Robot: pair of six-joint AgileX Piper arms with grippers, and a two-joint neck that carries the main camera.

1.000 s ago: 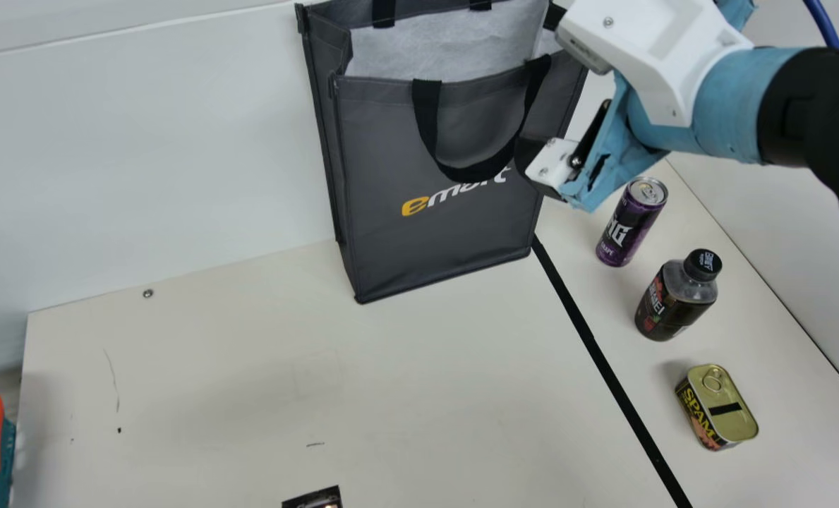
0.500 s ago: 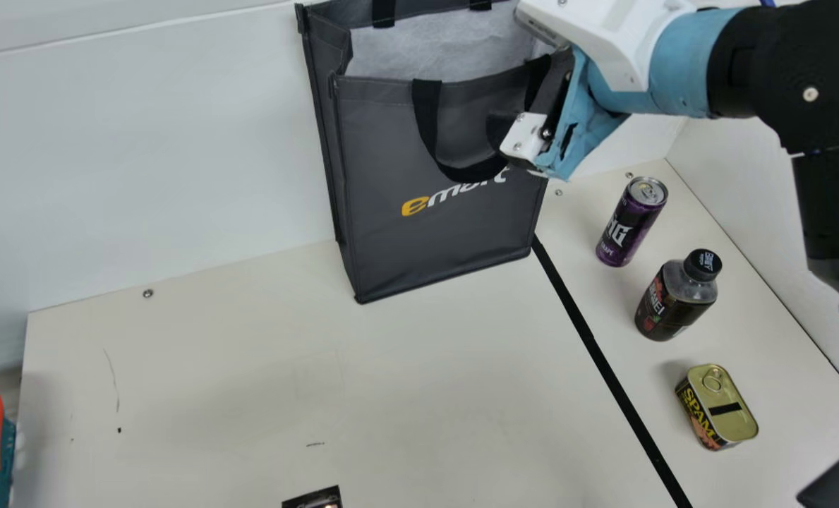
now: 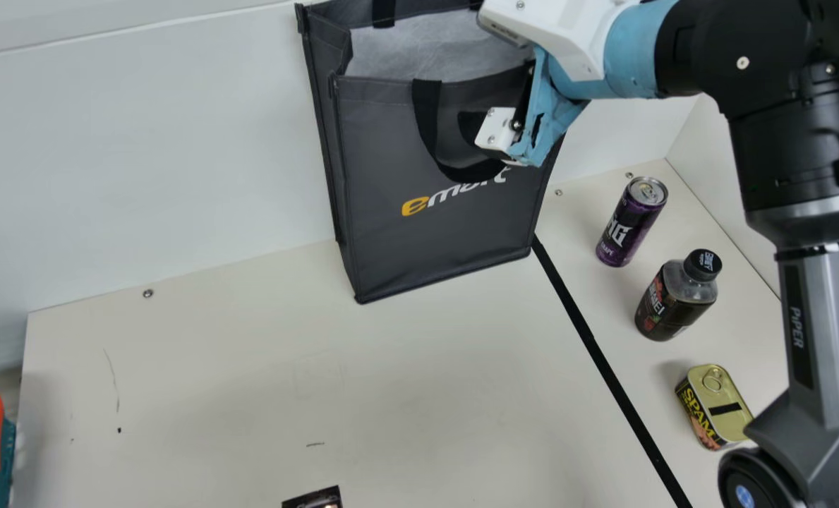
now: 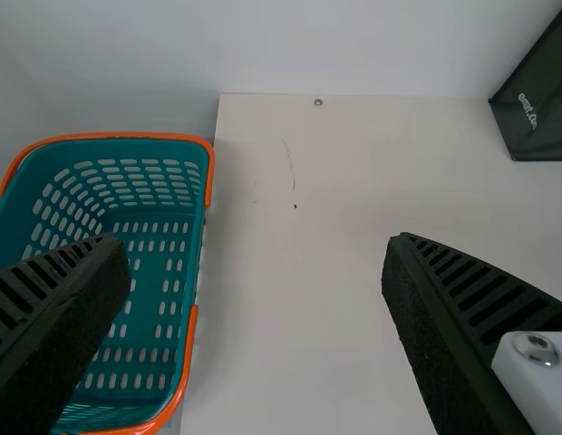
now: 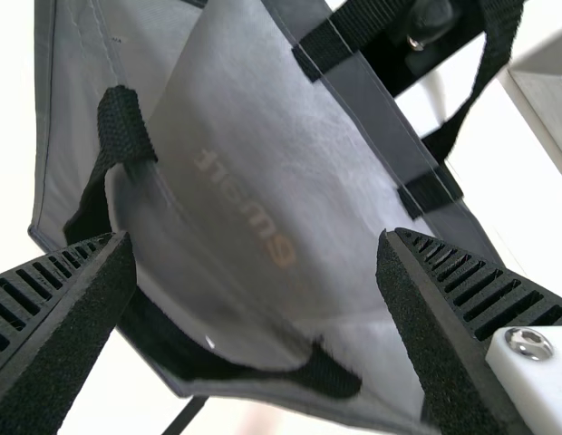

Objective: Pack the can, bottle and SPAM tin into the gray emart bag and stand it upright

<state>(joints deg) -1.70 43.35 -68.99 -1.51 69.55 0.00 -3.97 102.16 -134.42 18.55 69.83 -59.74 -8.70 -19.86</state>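
Right hand (image 3: 498, 131) wide, by upright gray bag (image 3: 391, 148). Can (image 3: 631, 222), bottle (image 3: 673, 300), SPAM tin (image 3: 719, 406) in row on counter (image 3: 214, 367), right of bag. Left hand (image 4: 254, 249) also wide.

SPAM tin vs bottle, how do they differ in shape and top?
SPAM tin is low and boxy with rounded corners; bottle is taller and round. SPAM tin has a gold pull-ring lid, bottle a black cap. Both sit on the table, right of the black line in the main view.
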